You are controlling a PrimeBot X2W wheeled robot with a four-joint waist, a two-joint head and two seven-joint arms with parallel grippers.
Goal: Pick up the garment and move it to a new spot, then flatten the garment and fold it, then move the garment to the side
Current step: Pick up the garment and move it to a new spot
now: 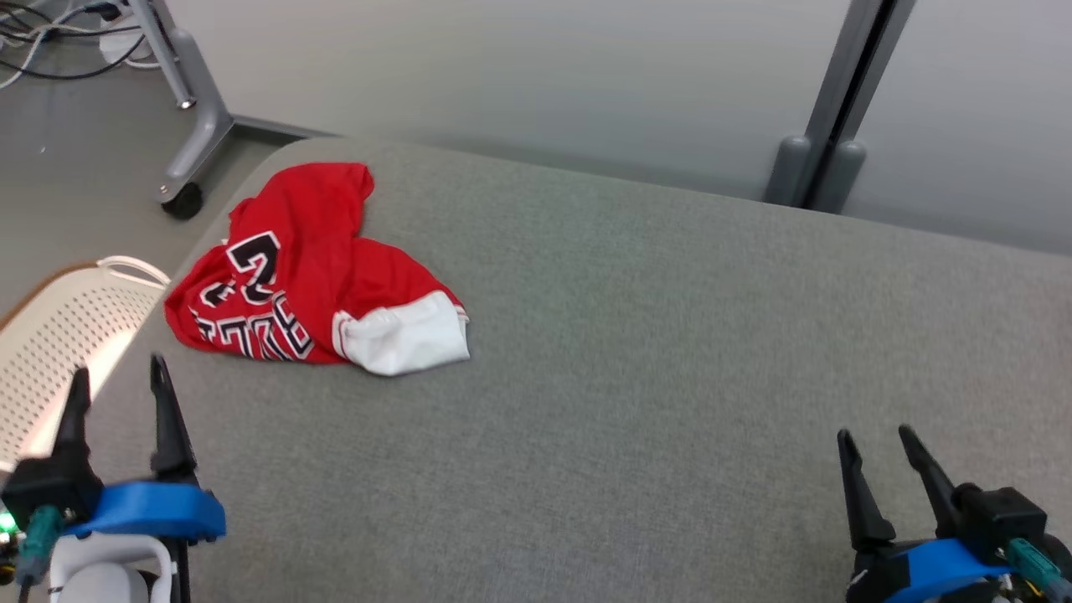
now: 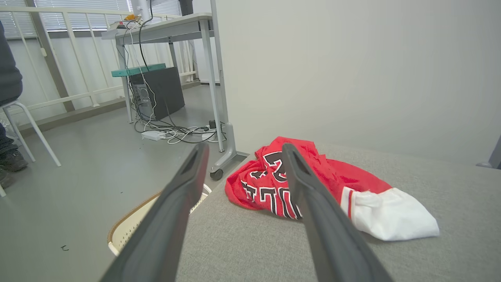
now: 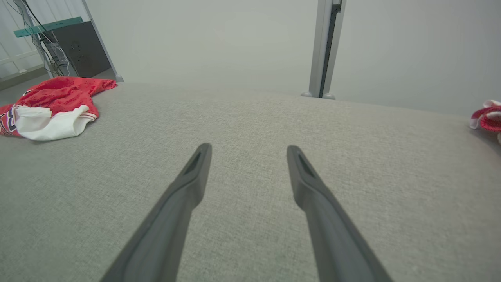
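1. The left gripper [image 1: 118, 367] has its two long dark fingers spread wide; nothing lies between them and they touch nothing; it hovers at the near left corner of the padded surface [image 1: 670, 335], tips pointing toward the garment [image 1: 293, 276] but apart from it
2. The right gripper [image 1: 875, 434] is spread just as wide and is empty; it hangs over bare grey cloth at the near right, well apart from the garment
3. Each finger is smooth, matt and dark, tapering to a narrow tip with a slot-like hollow on its inner face; a blue collar sits at each gripper's base
4. The garment is a red jersey crumpled in a heap at the far left corner of the surface, near its rounded edge; the red cloth looks like a fine mesh knit, with black lettering outlined in white; a white panel with a red-striped band lies on the side toward the middle
5. The surface is flat and covered in grey woven fabric
6. A white perforated basket [image 1: 59, 335] with a brown rim stands on the floor just beside the surface's left edge
7. In the right wrist view a second red-and-white cloth [image 3: 487, 117] lies at the surface's far right edge
8. Behind stands a smooth pale wall with a grey metal post [image 1: 837, 109]; a grey desk leg [image 1: 197, 109] on a black castor stands on the floor at far left
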